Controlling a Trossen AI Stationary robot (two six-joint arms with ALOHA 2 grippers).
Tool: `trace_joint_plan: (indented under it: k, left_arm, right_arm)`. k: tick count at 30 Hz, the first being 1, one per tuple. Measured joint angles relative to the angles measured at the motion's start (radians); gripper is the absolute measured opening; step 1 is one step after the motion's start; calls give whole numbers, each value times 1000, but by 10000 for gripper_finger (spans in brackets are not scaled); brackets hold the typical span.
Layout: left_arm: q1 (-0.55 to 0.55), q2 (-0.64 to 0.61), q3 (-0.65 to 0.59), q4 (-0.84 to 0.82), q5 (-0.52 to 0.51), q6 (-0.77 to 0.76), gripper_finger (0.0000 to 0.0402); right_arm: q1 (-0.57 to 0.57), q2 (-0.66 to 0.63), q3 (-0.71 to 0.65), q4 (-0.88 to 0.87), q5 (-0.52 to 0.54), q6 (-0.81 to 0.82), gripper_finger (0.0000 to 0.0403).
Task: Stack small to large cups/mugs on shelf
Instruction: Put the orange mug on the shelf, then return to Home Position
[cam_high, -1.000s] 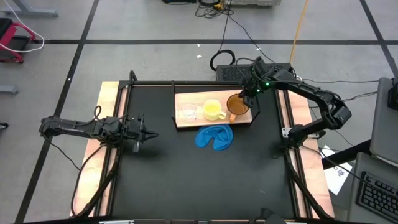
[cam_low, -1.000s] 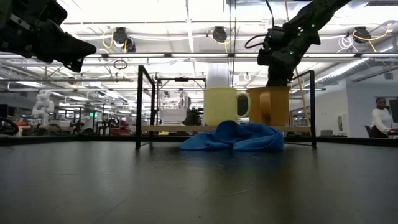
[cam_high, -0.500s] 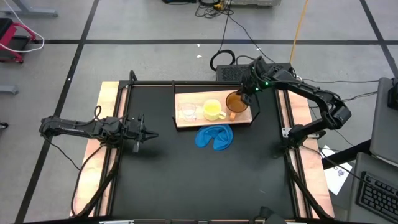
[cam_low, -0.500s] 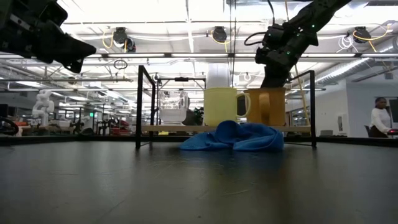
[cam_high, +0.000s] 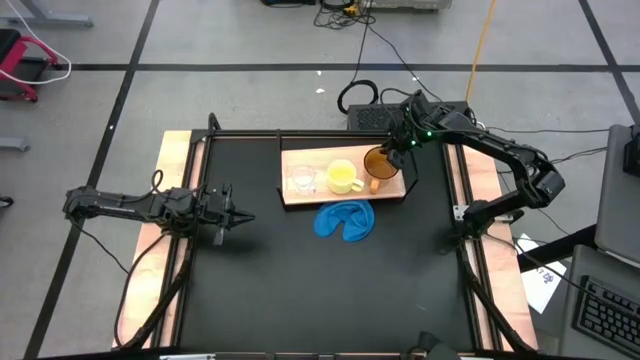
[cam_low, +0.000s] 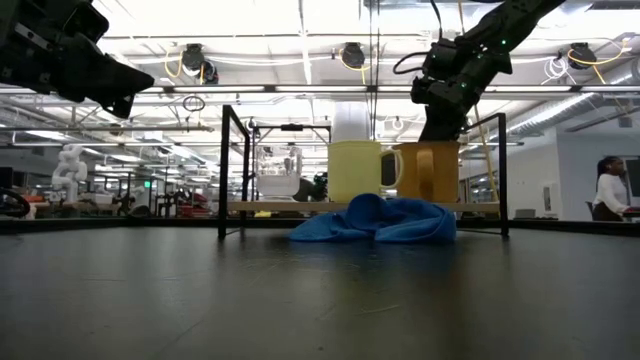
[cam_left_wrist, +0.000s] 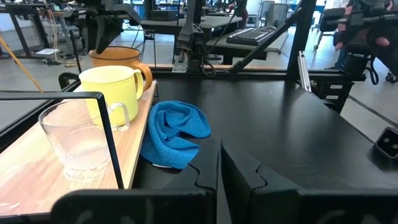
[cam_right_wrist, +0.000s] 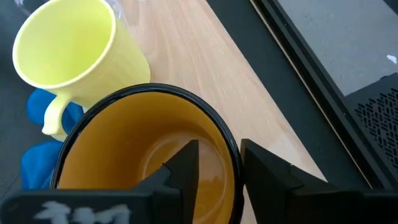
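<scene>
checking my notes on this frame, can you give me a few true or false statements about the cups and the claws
1. The three cups stand side by side on the shelf. True: clear cup, yellow mug, orange mug.
2. The right claw straddles the orange mug's rim. True.
3. The yellow mug sits inside the orange mug. False: it stands beside it.
4. The blue cloth lies on the shelf. False: it lies on the black table beside the shelf.
5. The left claw holds the clear cup. False: it is shut, off to the left, away from the cups.

Grey floor (cam_high: 250, 100) w/ dark lines, ceiling lamps (cam_low: 352, 54), person (cam_low: 606, 190) at room's edge.
</scene>
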Motion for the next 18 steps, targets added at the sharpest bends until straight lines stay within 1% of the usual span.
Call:
trace_joint_plan:
  k: [2,5,13,18]
  left_arm:
    - [0,0,0,0,0,0,21]
    - [0,0,0,0,0,0,21]
    - [0,0,0,0,0,0,21]
    - [0,0,0,1,0,1,21]
  right_arm:
    - [0,0,0,2,6,0,112]
    - [0,0,0,9,50,-4,112]
    - [0,-1,0,13,53,-11,113]
    - [2,-3,1,68,56,-37,113]
